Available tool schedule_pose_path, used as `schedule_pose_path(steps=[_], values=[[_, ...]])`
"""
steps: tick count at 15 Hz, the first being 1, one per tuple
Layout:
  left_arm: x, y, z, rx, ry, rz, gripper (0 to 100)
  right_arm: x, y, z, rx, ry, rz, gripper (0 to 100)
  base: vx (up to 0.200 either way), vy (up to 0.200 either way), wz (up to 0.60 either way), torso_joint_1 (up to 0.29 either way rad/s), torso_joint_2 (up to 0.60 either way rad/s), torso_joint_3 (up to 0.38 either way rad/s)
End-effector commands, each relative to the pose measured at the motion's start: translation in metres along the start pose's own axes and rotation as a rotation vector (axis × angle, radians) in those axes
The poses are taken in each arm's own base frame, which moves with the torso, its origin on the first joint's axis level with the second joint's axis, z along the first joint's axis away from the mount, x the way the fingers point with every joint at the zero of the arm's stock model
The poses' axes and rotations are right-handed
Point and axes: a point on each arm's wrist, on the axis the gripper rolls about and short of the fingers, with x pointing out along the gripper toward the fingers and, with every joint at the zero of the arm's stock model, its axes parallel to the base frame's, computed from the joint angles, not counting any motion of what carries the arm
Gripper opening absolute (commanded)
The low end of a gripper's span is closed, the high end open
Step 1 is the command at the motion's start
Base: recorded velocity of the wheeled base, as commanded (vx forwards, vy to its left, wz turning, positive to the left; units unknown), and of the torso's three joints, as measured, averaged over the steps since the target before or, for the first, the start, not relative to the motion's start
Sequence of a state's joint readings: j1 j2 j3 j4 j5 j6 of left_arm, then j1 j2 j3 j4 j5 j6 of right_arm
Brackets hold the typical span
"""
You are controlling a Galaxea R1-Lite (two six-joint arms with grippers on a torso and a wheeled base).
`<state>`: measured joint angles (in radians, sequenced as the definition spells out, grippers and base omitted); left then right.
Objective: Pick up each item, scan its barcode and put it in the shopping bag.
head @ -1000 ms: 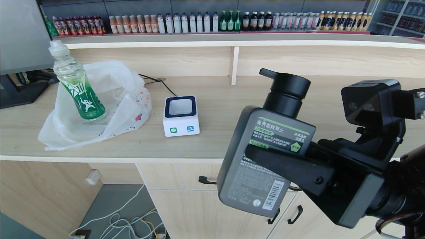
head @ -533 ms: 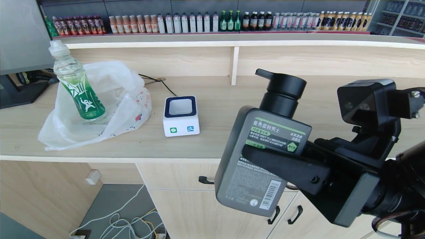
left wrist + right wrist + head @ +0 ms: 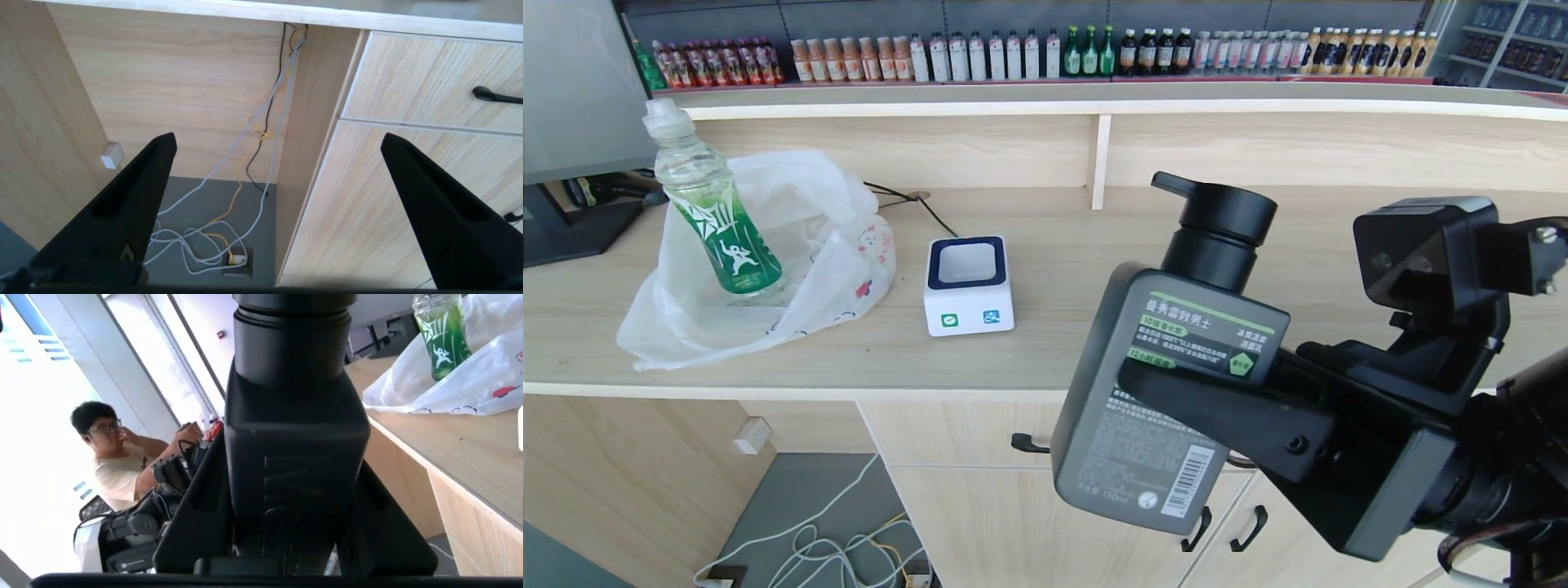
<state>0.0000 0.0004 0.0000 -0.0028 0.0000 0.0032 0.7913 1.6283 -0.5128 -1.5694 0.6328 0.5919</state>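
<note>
The right pincer [image 3: 1152,380] is clamped across the grey pump bottle [image 3: 1131,465], held in the air right of the scanner [image 3: 968,284]. It looks like rigid, smooth plastic, likely weighty, so the hold belongs mid-body, not on the pump. The left pincer [image 3: 274,204] hangs spread open below the wooden surface [image 3: 1054,359], where the bag [image 3: 670,327] lies. Drinks shelves [image 3: 1013,53] line the shop behind.

One of almost every thing at the counter [image 3: 1045,359]

There are two items: one grey pump bottle [image 3: 1131,465] near on the right and one green drink bottle [image 3: 719,220] far on the left. I count one white shopping bag [image 3: 837,245], one white scanner [image 3: 968,287] and one monitor [image 3: 572,82] at the far left. There are two grippers, the right gripper [image 3: 1145,382] and the left gripper [image 3: 276,143]. I see three black drawer handles [image 3: 1029,445]. The shelf bottles [image 3: 1013,55] stand in one long row, too many to count surely.
</note>
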Motion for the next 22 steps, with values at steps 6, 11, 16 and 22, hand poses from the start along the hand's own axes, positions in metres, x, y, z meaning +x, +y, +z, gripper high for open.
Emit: schedule_pose_path(steps=[6, 11, 16, 22], values=[[0.000, 0.000, 0.000, 0.000, -0.001, 0.000, 100, -0.005, 0.003, -0.003, -0.069, 0.010, -0.007, 0, 0.000, 0.000, 0.00, 0.000, 0.00, 0.000], [0.000, 0.000, 0.000, 0.000, -0.001, 0.000, 100, -0.020, 0.003, -0.016, -0.202, 0.054, -0.061, 0, 0.000, 0.000, 0.00, 0.000, 0.00, 0.000], [0.000, 0.000, 0.000, 0.000, -0.001, 0.000, 100, -0.036, 0.005, -0.026, -0.356, 0.053, -0.244, 0, 0.000, 0.000, 0.00, 0.000, 0.00, 0.000], [0.000, 0.000, 0.000, 0.001, -0.001, 0.000, 100, -0.058, -0.001, -0.023, -0.508, -0.041, -0.778, 0, 0.000, 0.000, 0.00, 0.000, 0.00, 0.000]])
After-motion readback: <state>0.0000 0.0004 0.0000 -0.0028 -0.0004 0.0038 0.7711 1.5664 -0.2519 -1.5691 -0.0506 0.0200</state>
